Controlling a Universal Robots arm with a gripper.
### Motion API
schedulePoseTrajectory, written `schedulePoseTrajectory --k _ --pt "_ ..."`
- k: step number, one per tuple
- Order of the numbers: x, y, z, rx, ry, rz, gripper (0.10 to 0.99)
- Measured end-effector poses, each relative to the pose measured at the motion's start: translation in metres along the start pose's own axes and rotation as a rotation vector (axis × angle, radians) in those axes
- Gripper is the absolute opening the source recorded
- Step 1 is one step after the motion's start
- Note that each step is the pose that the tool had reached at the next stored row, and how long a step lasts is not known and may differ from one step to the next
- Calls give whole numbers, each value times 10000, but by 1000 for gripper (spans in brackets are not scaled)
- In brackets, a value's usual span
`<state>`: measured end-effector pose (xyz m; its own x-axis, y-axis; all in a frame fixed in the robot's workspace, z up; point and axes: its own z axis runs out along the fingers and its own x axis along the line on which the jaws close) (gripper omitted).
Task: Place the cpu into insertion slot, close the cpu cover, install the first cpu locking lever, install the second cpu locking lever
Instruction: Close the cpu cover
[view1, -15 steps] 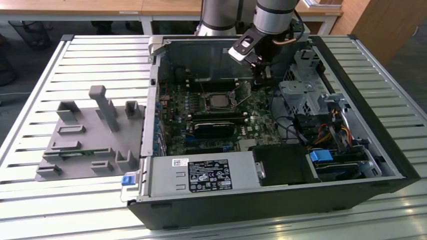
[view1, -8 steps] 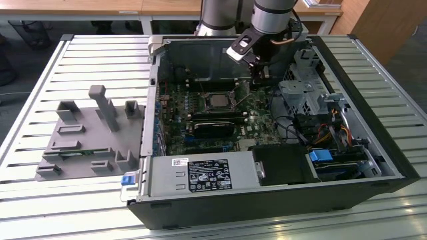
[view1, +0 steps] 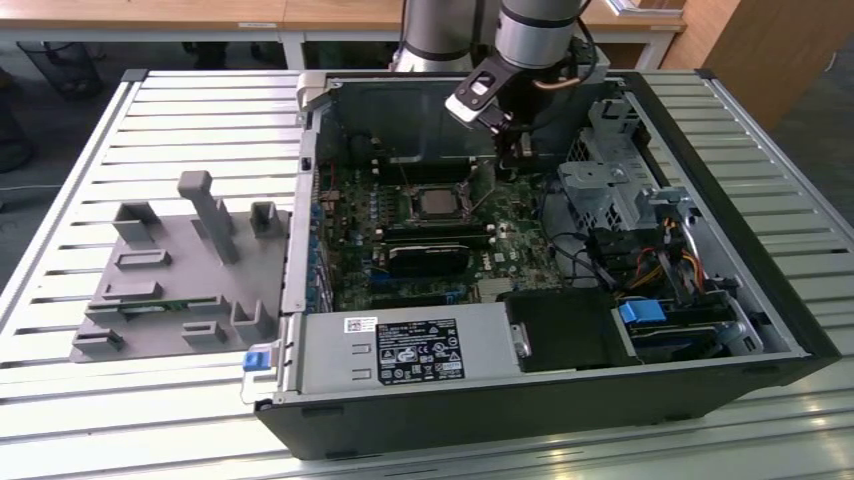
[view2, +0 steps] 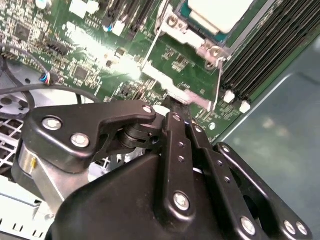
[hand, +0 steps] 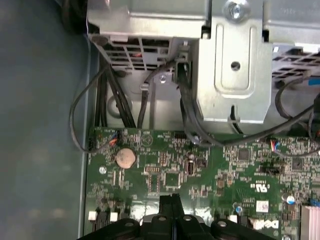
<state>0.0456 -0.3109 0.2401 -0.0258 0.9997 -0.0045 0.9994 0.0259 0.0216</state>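
The cpu (view1: 435, 203) lies in the insertion slot (view1: 411, 189) on the green board, its pale metal face (view2: 220, 12) uncovered; the cpu cover (view2: 196, 36) stands open on the gripper's side of the socket. Thin metal locking levers run along two sides of the socket, one (view2: 153, 42) of them beside the memory slots. My gripper (view1: 519, 148) hangs to the exterior view's right of the socket. Its black fingers are pressed together, and in the second wrist view the gripper (view2: 176, 109) tips sit right at the free edge of the raised cover; whether they touch it I cannot tell.
Black memory sticks (view1: 430, 247) lie in front of the socket. A metal drive cage (hand: 235, 60) and black cables (hand: 125, 95) crowd the case on the exterior view's right. A grey fixture (view1: 187, 270) stands on the slatted table outside the case.
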Motion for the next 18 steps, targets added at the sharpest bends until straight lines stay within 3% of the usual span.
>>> schedulePoseTrajectory --k 10,18 --pt "5 -206 1 0 -1 0 106" --pt "8 -314 5 0 0 -1 106"
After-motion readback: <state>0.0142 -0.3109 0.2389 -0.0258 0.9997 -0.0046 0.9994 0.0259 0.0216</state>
